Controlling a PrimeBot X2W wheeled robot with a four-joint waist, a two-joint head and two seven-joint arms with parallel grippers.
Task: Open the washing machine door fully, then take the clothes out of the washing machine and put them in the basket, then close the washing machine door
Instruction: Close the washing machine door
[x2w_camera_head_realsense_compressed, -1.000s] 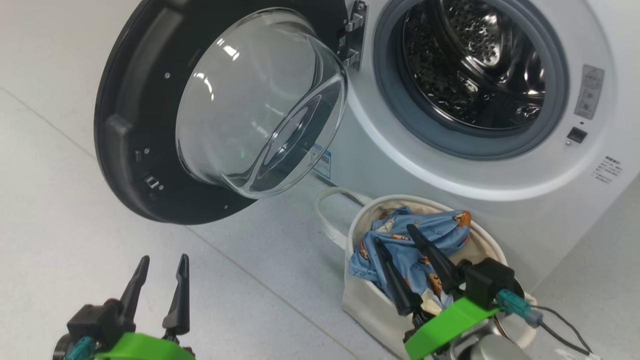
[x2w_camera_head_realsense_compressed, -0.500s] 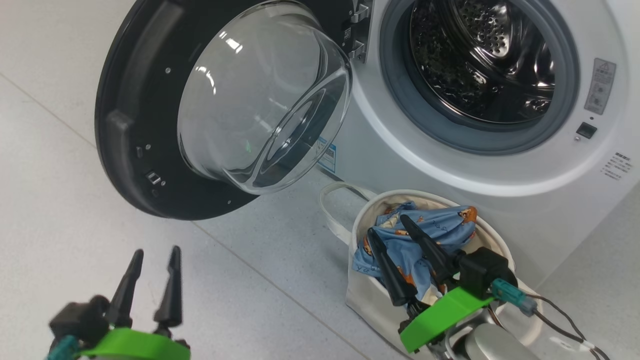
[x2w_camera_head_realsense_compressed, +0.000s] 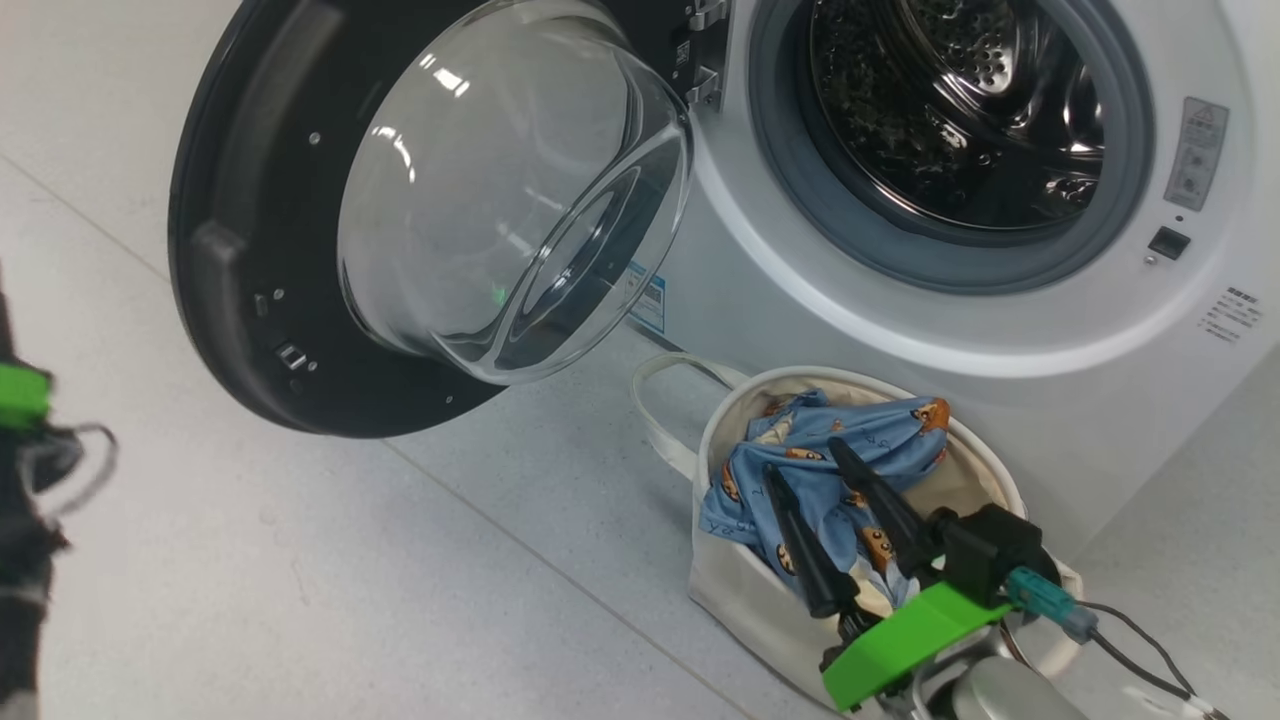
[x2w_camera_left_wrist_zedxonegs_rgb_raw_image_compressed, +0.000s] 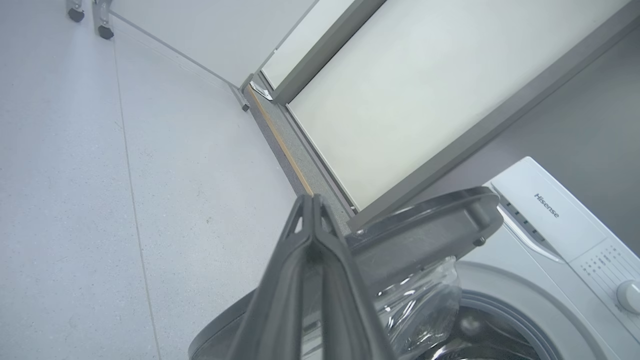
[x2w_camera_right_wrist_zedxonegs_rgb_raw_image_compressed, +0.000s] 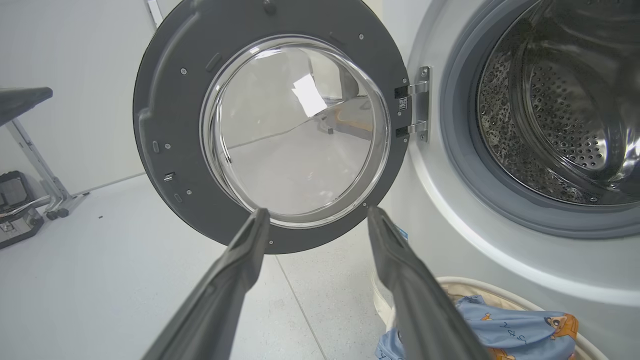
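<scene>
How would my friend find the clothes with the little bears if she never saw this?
Look for the big white washing machine with its round black door swung open. On the floor in front sits a small cream canvas basket with a loop handle. The clothes are bunched inside it: soft light-blue fabric printed with brown-orange bears, unlike the plain cream basket around them.

The head view looks down from in front of the washing machine door (x2w_camera_head_realsense_compressed: 235, 250), facing its inner side and the basket (x2w_camera_head_realsense_compressed: 735, 600) below-right of it. The left wrist view sits close over the door's edge, facing the wall (x2w_camera_left_wrist_zedxonegs_rgb_raw_image_compressed: 425, 100) beyond. The right wrist view looks from low, near the door's inner side. All three share the door.
</scene>
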